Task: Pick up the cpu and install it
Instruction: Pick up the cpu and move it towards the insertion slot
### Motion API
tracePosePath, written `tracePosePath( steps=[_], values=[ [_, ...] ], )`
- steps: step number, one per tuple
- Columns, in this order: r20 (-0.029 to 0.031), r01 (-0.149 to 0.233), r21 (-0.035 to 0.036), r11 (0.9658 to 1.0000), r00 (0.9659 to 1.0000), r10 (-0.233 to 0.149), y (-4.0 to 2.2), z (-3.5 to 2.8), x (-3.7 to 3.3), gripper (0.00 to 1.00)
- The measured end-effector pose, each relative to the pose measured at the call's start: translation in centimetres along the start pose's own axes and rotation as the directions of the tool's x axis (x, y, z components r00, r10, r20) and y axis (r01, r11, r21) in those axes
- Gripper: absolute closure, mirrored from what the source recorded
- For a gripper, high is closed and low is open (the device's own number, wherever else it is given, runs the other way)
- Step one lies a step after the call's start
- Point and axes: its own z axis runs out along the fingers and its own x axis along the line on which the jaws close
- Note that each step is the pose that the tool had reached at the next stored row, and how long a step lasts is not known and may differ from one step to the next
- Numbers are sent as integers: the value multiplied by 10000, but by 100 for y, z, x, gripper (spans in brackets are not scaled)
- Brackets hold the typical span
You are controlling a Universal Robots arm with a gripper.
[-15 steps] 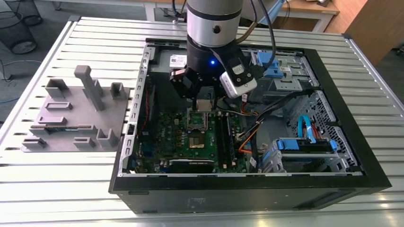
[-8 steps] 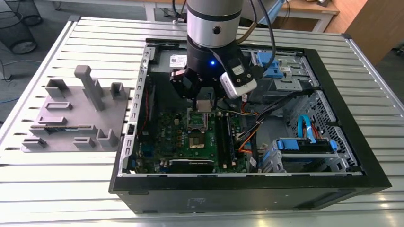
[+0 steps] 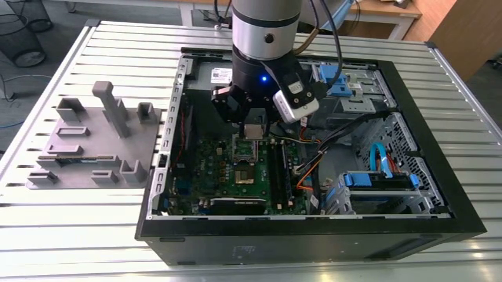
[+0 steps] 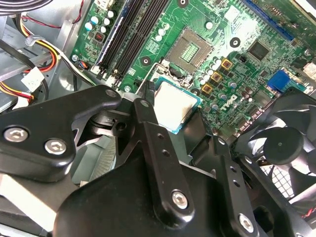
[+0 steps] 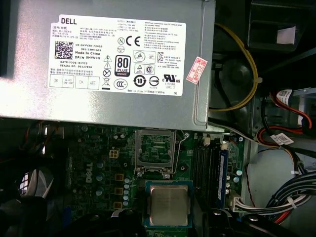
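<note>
End effector [image 4: 174, 116] with the cpu [image 5: 169, 206] in grip above the motherboard socket [image 5: 154, 146].

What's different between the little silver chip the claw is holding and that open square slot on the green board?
The cpu has a plain silver-grey top, while the socket shows a gold-toned grid inside a dark frame. The cpu is held off the board in the gripper, whereas the socket sits fixed on the motherboard, open and empty. Both are roughly square.
</note>
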Motion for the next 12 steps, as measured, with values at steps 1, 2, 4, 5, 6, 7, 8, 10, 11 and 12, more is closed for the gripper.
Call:
tracePosePath(
  steps=[1, 2, 4, 5, 6, 7, 8, 10, 11, 12],
  values=[
    [0, 0, 0, 10000, 10000, 0, 0, 0, 0, 53],
    [0, 0, 0, 10000, 10000, 0, 0, 0, 0, 53],
    [0, 0, 0, 10000, 10000, 0, 0, 0, 0, 53],
    [0, 0, 0, 10000, 10000, 0, 0, 0, 0, 53],
    [0, 0, 0, 10000, 10000, 0, 0, 1, 0, 53],
    [0, 0, 0, 10000, 10000, 0, 0, 0, 0, 53],
    [0, 0, -1, 10000, 10000, 0, 0, 1, 0, 53],
    [-12, -1, -1, 10000, 10000, 1, 0, 1, 0, 53],
    [-46, 0, -4, 10000, 10000, 0, 1, 2, 0, 53],
    [-105, 1, -8, 10000, 9999, -1, 1, 3, -1, 53]
  ],
)
